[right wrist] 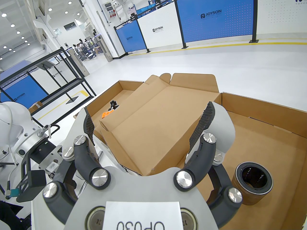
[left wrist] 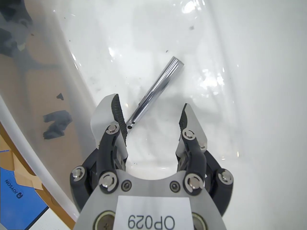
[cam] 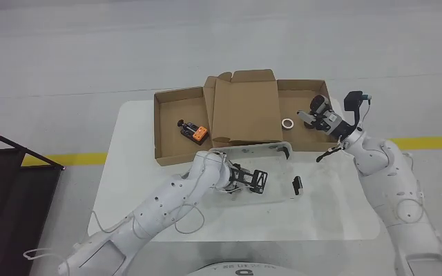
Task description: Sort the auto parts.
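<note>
Down in the clear tray point(cam: 252, 145), the L gripper point(left wrist: 151, 102) hangs low with its fingers spread wide and nothing between them. A shiny metal rod point(left wrist: 160, 84) lies flat on the tray floor at a slant. Its drilled end sits just beside one ribbed pad point(left wrist: 118, 111); whether they touch can't be told. A small black part point(cam: 297, 185) lies in the same tray, apart from the L gripper point(cam: 259, 181), toward the R arm's side. The tray sits on the white table point(cam: 138, 179), just in front of a cardboard box point(cam: 157, 131) w/ a folded flap point(cam: 243, 103) across its middle. The R gripper point(right wrist: 148, 107) is held above the box's R-side compartment, fingers wide apart and gripping nothing. A dark-cored ring point(right wrist: 254, 184) lies on that compartment's floor, near the R gripper point(cam: 304, 117) and clear of it. It shows from above as a dark round shape. An orange-and-black part point(cam: 195, 132) rests alone in the compartment on the far side of the flap, well apart from both grippers, and is seen from the R wrist too point(right wrist: 107, 114).
</note>
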### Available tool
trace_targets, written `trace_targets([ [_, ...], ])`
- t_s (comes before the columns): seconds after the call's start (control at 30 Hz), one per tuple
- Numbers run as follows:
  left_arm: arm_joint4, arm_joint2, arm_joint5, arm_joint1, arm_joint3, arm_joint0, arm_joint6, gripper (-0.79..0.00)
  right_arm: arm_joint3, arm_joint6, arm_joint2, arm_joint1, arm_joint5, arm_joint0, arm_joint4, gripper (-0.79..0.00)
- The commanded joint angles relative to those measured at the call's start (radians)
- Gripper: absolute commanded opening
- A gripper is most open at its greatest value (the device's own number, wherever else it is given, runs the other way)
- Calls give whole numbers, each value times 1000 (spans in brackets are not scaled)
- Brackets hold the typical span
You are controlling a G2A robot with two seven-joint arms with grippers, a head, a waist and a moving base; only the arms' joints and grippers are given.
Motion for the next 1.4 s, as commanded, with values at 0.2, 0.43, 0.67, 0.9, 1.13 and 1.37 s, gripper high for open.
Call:
trace_targets([
  [0.2, -50, -6, 22, -8, 44, -16, -20, -400, 0, 0, 0, 0, 0, 0, 0, 0],
  [0.43, -121, -6, 46, -21, 86, -37, -34, -440, 0, 0, 0, 0, 0, 0, 0, 0],
  [0.67, -158, 24, 29, -34, 115, -59, -77, -453, 0, 0, 0, 0, 0, 0, 0, 0],
  [0.9, -146, 55, 30, -45, 117, -79, -88, -477, 0, 0, 0, 0, 0, 0, 0, 0],
  [1.13, -124, 72, 41, -50, 129, -89, -77, -489, 0, 0, 0, 0, 0, 0, 0, 0],
  [1.37, -117, 87, 48, -56, 154, -97, -65, -508, 0, 0, 0, 0, 0, 0, 0, 0],
])
